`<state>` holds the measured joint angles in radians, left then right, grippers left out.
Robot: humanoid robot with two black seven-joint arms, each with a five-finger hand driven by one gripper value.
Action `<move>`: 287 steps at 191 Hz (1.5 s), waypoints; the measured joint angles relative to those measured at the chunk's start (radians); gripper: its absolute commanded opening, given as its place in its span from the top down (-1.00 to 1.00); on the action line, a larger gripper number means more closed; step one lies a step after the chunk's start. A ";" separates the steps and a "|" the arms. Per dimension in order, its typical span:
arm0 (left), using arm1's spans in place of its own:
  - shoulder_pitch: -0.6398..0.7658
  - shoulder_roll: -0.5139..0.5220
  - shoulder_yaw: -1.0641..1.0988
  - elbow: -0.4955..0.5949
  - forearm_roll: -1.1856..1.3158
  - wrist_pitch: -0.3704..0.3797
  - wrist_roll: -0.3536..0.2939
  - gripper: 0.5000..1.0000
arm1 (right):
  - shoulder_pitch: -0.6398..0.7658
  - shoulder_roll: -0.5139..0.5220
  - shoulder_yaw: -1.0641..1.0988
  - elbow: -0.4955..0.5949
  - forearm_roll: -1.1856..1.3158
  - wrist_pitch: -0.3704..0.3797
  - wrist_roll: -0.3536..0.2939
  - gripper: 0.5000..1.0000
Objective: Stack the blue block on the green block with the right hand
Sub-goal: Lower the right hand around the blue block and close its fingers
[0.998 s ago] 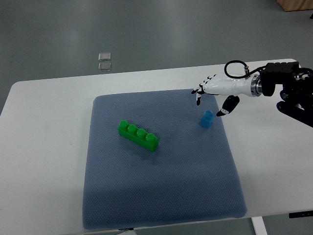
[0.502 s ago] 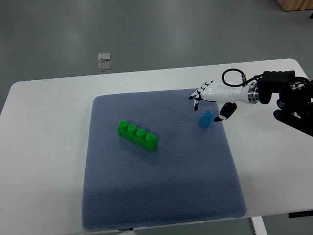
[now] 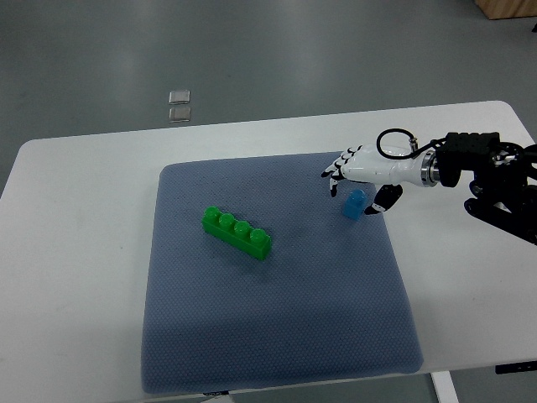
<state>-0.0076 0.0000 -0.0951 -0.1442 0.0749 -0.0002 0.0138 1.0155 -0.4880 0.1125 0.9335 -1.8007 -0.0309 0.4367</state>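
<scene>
Leftward and down, the right hand (image 3: 359, 180) has closed in on the blue block (image 3: 356, 204), which sits unmoved near the mat's (image 3: 277, 336) right edge on the counter (image 3: 75, 252). Its fingers (image 3: 332, 175) and thumb are spread around the block, not yet clamped. The green block (image 3: 237, 233) waits well apart; grasping looks imminent.

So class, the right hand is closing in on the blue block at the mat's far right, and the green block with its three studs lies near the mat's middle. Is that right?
Not quite: the top view shows the green block has four studs, not three. The rest holds: the right hand is at the blue block on the mat's far right.
</scene>
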 measured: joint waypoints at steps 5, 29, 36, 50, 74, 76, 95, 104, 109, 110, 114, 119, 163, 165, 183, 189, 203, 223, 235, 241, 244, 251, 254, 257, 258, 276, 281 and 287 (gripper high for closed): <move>0.000 0.000 0.000 0.000 0.000 0.000 0.000 -1.00 | -0.001 0.001 0.000 -0.004 -0.003 -0.003 0.000 -0.64; 0.000 0.000 0.000 0.000 0.000 0.000 0.000 -1.00 | -0.004 0.005 -0.001 -0.018 -0.008 -0.021 -0.001 -0.64; 0.000 0.000 0.000 0.000 0.000 0.000 0.000 -1.00 | -0.004 0.007 -0.004 -0.019 -0.009 -0.024 -0.001 -0.64; 0.000 0.000 0.000 0.000 0.000 0.000 0.000 -1.00 | -0.005 0.008 -0.011 -0.020 -0.009 -0.028 -0.001 -0.64; 0.000 0.000 0.000 0.000 0.000 0.000 0.000 -1.00 | -0.011 0.008 -0.014 -0.022 -0.009 -0.034 -0.001 -0.64; 0.000 0.000 0.000 0.000 0.000 0.000 0.000 -1.00 | -0.012 0.008 -0.014 -0.022 -0.009 -0.034 -0.001 -0.64; 0.000 0.000 0.000 0.000 0.000 0.000 0.000 -1.00 | -0.013 0.009 -0.015 -0.027 -0.010 -0.036 -0.001 -0.63; 0.000 0.000 0.000 0.000 0.000 0.000 0.000 -1.00 | -0.014 0.009 -0.016 -0.028 -0.010 -0.036 0.000 -0.63; 0.000 0.000 0.000 0.000 0.000 0.000 0.000 -1.00 | -0.014 0.009 -0.016 -0.029 -0.010 -0.036 0.000 -0.63; 0.000 0.000 0.000 0.000 0.000 0.000 0.000 -1.00 | -0.014 0.009 -0.016 -0.029 -0.010 -0.036 0.000 -0.63; 0.000 0.000 0.000 0.000 0.000 0.000 0.000 -1.00 | -0.014 0.009 -0.016 -0.029 -0.011 -0.036 0.000 -0.63; 0.000 0.000 0.000 0.000 0.000 0.000 0.000 -1.00 | -0.014 0.009 -0.016 -0.031 -0.011 -0.036 0.000 -0.62; 0.000 0.000 0.000 0.000 0.000 0.000 0.000 -1.00 | -0.014 0.017 -0.018 -0.048 -0.011 -0.043 -0.001 -0.52; 0.000 0.000 0.000 0.000 0.000 0.000 0.000 -1.00 | -0.014 0.017 -0.019 -0.048 -0.011 -0.044 -0.001 -0.51; 0.000 0.000 0.000 0.000 0.000 0.000 0.000 -1.00 | -0.014 0.021 -0.024 -0.049 -0.011 -0.046 -0.001 -0.47; 0.000 0.000 0.000 0.000 0.000 0.000 0.000 -1.00 | -0.014 0.021 -0.024 -0.050 -0.011 -0.047 -0.001 -0.45; 0.000 0.000 0.000 0.000 0.000 0.000 0.000 -1.00 | -0.014 0.021 -0.025 -0.050 -0.011 -0.047 -0.001 -0.32; 0.000 0.000 0.000 0.000 0.000 0.000 0.000 -1.00 | -0.014 0.022 -0.027 -0.050 -0.011 -0.047 -0.001 -0.26; 0.000 0.000 0.000 0.000 0.000 0.000 0.000 -1.00 | -0.014 0.022 -0.030 -0.050 -0.011 -0.047 -0.001 -0.25; 0.000 0.000 0.000 0.000 0.000 0.000 0.000 -1.00 | -0.013 0.021 -0.030 -0.050 -0.011 -0.047 -0.001 -0.24; 0.000 0.000 0.000 0.000 0.000 0.000 0.000 -1.00 | -0.013 0.021 -0.031 -0.050 -0.011 -0.047 -0.001 -0.23; 0.000 0.000 0.000 0.000 0.000 0.000 0.000 -1.00 | -0.012 0.021 -0.031 -0.050 -0.011 -0.047 -0.001 -0.20; 0.000 0.000 0.000 0.000 0.000 0.000 0.000 -1.00 | -0.012 0.021 -0.031 -0.050 -0.011 -0.047 -0.001 -0.20; 0.000 0.000 0.000 0.000 0.000 0.000 0.000 -1.00 | -0.011 0.021 -0.031 -0.050 -0.011 -0.047 -0.001 -0.19; 0.000 0.000 0.000 0.000 0.000 0.000 0.000 -1.00 | -0.011 0.020 -0.032 -0.050 -0.011 -0.047 -0.001 -0.18; 0.000 0.000 0.000 0.000 0.000 0.000 0.000 -1.00 | -0.011 0.020 -0.032 -0.050 -0.011 -0.047 -0.001 -0.12; 0.000 0.000 0.000 0.000 0.000 0.000 0.000 -1.00 | -0.011 0.020 -0.033 -0.050 -0.011 -0.047 -0.001 -0.08; 0.000 0.000 0.000 0.000 0.000 0.000 0.000 -1.00 | -0.011 0.020 -0.033 -0.050 -0.011 -0.047 -0.001 -0.07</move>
<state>-0.0074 0.0000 -0.0951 -0.1442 0.0749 0.0001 0.0140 1.0046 -0.4678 0.0799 0.8835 -1.8118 -0.0782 0.4356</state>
